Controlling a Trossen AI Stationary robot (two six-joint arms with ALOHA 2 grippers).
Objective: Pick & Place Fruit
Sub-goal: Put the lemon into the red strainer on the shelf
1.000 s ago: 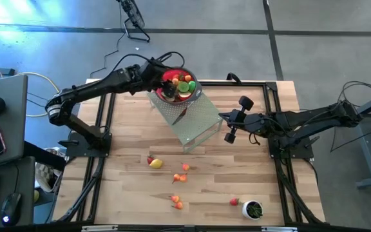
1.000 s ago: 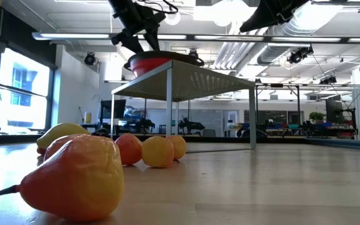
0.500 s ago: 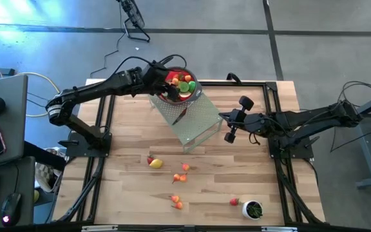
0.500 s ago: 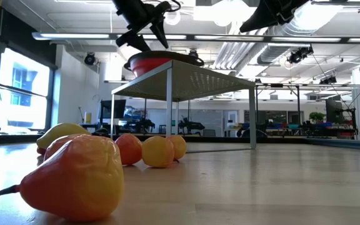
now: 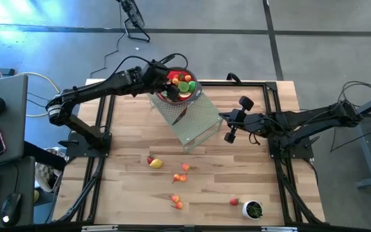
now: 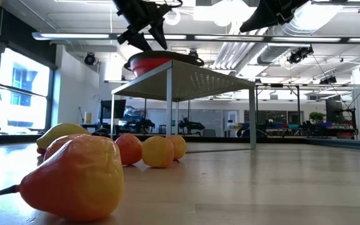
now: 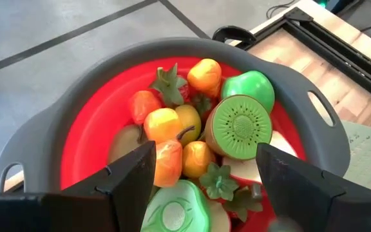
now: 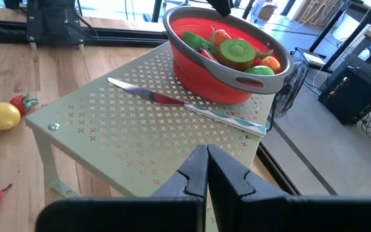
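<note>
The perforated metal stand (image 5: 192, 121) carries a red bowl (image 7: 76, 148) with a grey rim, just below the left gripper (image 7: 205, 187), whose fingers (image 7: 131, 171) stand wide apart and hold nothing. Toy fruit (image 7: 240, 125) is heaped in the bowl directly under them; other pieces (image 5: 154, 162) lie on the table, well away. A knife (image 8: 185, 106) lies beyond the right gripper (image 8: 206, 169), fingers pressed together and, as far as shows, empty.
</note>
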